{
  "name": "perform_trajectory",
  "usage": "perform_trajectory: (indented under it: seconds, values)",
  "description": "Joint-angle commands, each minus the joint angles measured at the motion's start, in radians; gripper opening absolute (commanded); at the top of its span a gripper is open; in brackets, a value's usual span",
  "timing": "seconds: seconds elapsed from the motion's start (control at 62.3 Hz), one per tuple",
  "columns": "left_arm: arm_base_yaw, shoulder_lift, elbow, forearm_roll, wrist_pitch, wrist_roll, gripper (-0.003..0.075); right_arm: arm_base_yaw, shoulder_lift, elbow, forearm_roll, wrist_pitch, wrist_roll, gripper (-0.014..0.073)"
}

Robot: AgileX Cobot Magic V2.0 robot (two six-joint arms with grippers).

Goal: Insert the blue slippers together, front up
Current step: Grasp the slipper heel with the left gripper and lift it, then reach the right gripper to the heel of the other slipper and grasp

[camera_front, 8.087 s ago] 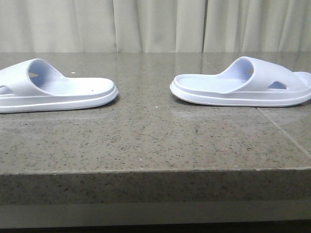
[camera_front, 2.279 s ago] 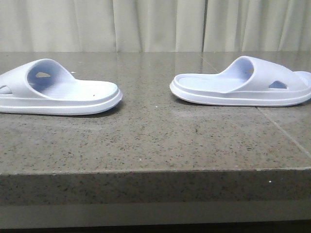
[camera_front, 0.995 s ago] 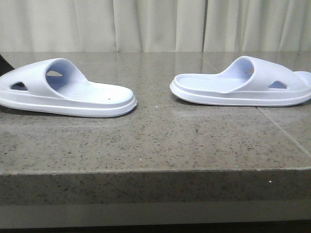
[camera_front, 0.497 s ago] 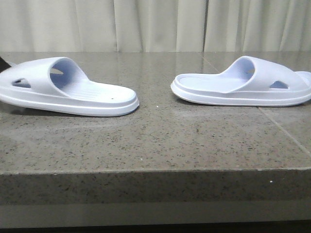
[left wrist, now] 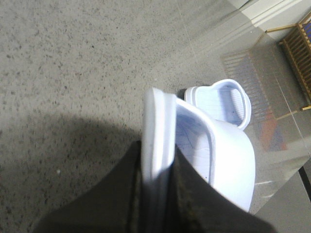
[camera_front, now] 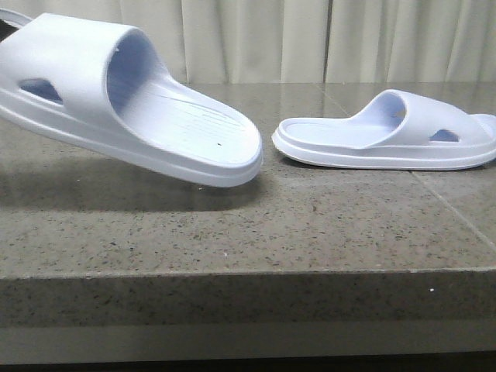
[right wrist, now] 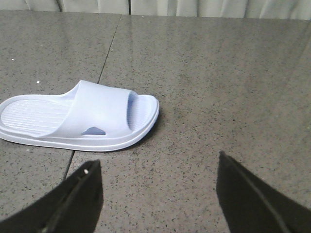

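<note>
Two very pale blue foam slippers. The left slipper (camera_front: pixel 132 101) hangs tilted above the stone table, toe end up to the left and open end down to the right. My left gripper (left wrist: pixel 156 150) is shut on the edge of its sole (left wrist: pixel 158 126); the gripper itself hardly shows in the front view. The right slipper (camera_front: pixel 387 136) lies flat on the table at the right, also seen in the right wrist view (right wrist: pixel 82 116) and beyond the held one in the left wrist view (left wrist: pixel 221 102). My right gripper (right wrist: pixel 158 167) is open and empty, short of that slipper.
The grey speckled stone table (camera_front: pixel 248 225) has its front edge near the camera. Pale curtains (camera_front: pixel 256 39) hang behind it. A wooden slatted frame (left wrist: pixel 299 53) stands on the floor beyond the table in the left wrist view.
The left slipper has been lifted off the table, tilted, and brought right and nearer the camera. The right slipper has not moved.
</note>
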Motion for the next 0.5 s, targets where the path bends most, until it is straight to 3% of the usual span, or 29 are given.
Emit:
perform_trajectory:
  seconds: [0.0, 0.481]
  values:
    - [-0.01, -0.037, 0.005, -0.085, 0.005, 0.009, -0.002, -0.004, 0.015, -0.026, -0.022, -0.074, -0.01, 0.0521]
    - [-0.01, -0.037, 0.015, -0.072, 0.006, 0.009, -0.002, -0.004, 0.016, -0.026, -0.016, -0.103, -0.01, 0.0521]
